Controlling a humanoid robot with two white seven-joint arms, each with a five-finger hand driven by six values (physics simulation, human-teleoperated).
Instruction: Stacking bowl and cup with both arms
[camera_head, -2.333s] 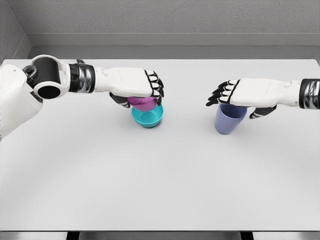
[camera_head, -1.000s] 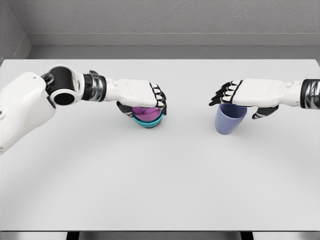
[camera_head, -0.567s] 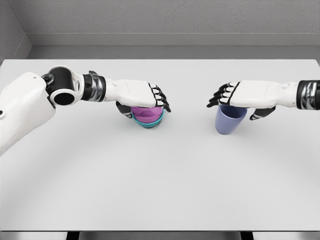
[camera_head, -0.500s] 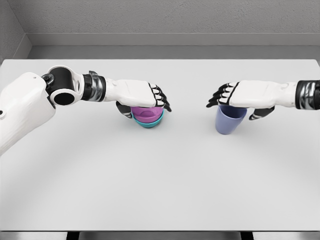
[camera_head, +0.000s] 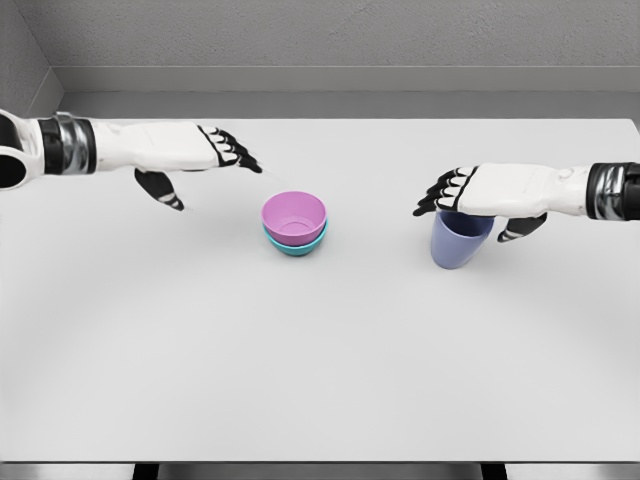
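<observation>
A pink bowl (camera_head: 295, 213) sits nested inside a teal bowl (camera_head: 297, 245) near the middle of the white table (camera_head: 320, 360). My left hand (camera_head: 214, 174) hovers up and to the left of the bowls, well apart from them, fingers spread and holding nothing. A blue-violet cup (camera_head: 458, 241) stands upright at the right. My right hand (camera_head: 466, 214) lies palm-down over the cup's rim. Its fingers stretch past the cup's left side and its thumb hangs beside the right wall. The back part of the cup's opening is hidden under the palm.
The table's back edge meets a grey wall (camera_head: 330, 40). Bare tabletop lies between the bowl stack and the cup and across the whole front half.
My left hand has let go of the pink bowl, now resting in the teal bowl, and has pulled back up and to the left. The right hand and the cup have barely moved.
</observation>
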